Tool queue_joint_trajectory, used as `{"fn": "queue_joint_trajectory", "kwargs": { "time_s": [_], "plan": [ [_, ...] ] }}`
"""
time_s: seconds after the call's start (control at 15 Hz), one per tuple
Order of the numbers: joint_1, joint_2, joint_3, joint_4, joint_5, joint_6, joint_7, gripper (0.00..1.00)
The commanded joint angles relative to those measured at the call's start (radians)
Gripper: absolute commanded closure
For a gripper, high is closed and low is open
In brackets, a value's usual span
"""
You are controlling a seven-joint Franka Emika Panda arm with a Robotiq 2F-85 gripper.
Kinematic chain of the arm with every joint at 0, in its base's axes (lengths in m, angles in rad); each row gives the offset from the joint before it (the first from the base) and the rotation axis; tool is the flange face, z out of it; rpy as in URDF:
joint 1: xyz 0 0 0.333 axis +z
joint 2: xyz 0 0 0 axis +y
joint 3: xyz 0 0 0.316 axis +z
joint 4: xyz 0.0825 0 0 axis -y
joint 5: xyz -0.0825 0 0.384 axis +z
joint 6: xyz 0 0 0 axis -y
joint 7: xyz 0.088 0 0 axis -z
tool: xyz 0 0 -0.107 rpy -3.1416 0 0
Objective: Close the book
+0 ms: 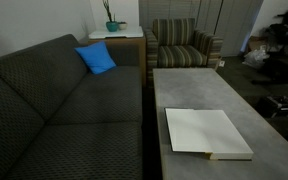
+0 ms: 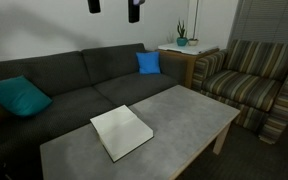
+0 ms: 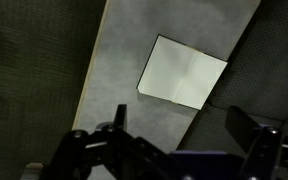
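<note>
The book (image 1: 206, 132) lies open on the grey coffee table (image 1: 199, 90), plain white pages up, near the table edge that faces the sofa. It also shows in an exterior view (image 2: 121, 131) and in the wrist view (image 3: 182, 72). My gripper (image 3: 181, 125) is open and empty, high above the table and well apart from the book. In an exterior view only its two dark fingertips (image 2: 114, 8) show at the top edge.
A dark grey sofa (image 2: 74, 80) runs along the table, with a blue cushion (image 2: 148, 62) and a teal cushion (image 2: 19, 96). A striped armchair (image 2: 254, 80) stands at the far end. A side table with a potted plant (image 2: 182, 40) stands in the corner.
</note>
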Motion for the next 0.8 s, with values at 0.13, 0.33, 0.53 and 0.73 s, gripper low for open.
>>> {"fn": "queue_joint_trajectory", "kwargs": {
  "time_s": [0.13,0.33,0.53,0.73],
  "plan": [
    [-0.028,0.017,0.057,0.005,-0.001,0.034,-0.028,0.0],
    [-0.015,0.061,0.09,0.029,0.007,0.055,-0.014,0.0],
    [-0.003,0.11,0.131,0.054,0.004,0.072,-0.017,0.0],
    [0.01,0.184,0.183,0.095,0.003,0.089,-0.034,0.0]
  ]
}}
